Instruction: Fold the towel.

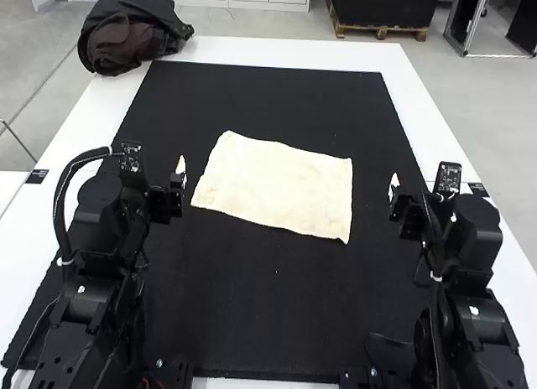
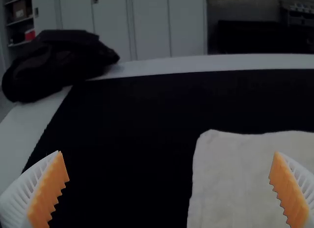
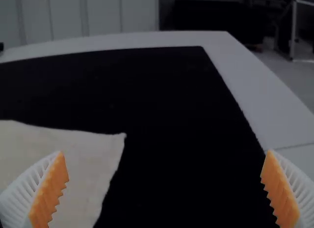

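Here we are at the left end effector [image 2: 168, 153], fingers spread wide, nothing between the orange pads [image 2: 49, 191], and in the high view it sits at nine o'clock from the towel [image 1: 277, 184], just off that edge. Over at three o'clock, the right end effector [image 3: 165, 152] matches it: spread wide too, empty, a little farther from the cloth. Between them lies the towel, spread out flat and slightly askew, a few soft ripples in it, one corner pointing between ten and eleven o'clock, another between four and five. And the score? No fold showing, neither side gripped; I'd call this the very start, with the whole job left: take hold of an edge or corners, bring it over, lay it down, probably fold again and smooth. Farther out, the black mat [image 1: 277, 313] runs under the towel, on the white worktop [image 1: 285, 54], and a dark bag [image 1: 159, 20] slumps on its corner between ten and eleven o'clock. The count, then: two end effectors, one towel, one mat, one worktop, one bag.
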Controlling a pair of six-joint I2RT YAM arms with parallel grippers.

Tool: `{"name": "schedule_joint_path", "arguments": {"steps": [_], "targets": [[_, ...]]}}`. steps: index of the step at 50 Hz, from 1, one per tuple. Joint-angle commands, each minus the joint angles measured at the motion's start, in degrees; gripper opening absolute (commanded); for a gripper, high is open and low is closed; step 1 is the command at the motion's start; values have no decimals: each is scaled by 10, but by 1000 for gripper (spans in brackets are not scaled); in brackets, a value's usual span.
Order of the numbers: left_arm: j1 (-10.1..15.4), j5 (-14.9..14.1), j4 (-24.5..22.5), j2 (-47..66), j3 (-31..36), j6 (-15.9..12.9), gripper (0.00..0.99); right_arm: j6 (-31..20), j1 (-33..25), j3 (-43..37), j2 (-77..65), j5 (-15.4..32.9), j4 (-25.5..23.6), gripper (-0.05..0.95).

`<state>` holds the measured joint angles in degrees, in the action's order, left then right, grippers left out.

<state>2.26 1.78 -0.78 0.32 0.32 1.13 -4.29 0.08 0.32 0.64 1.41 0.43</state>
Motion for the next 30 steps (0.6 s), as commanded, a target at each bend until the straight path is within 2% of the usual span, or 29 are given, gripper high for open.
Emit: {"name": "schedule_joint_path", "arguments": {"steps": [1, 3, 5, 7, 10, 17, 25, 30], "targets": [[-2, 8, -38, -5, -2, -30, 961, -30, -9, -3, -6, -11, 42, 908], [-4, 14, -79, -5, -2, -36, 952, -73, -9, -3, -6, -11, 69, 907], [-7, 37, -124, -6, -2, -35, 954, -113, -9, -3, -6, -11, 105, 902], [-10, 62, -172, -5, -2, -36, 952, -120, -9, -3, -6, -10, 135, 893], [-16, 67, -208, -5, 4, -39, 952, -124, -9, -3, -6, 11, 179, 889], [-18, 61, -209, -1, 55, -40, 959, -144, -12, 17, -6, 61, 229, 890], [-11, 52, -190, 71, 168, -39, 961, -140, -16, 122, 32, 70, 224, 890], [-3, 38, -181, 172, 242, -39, 961, -104, -16, 189, 119, 73, 213, 893]]}}
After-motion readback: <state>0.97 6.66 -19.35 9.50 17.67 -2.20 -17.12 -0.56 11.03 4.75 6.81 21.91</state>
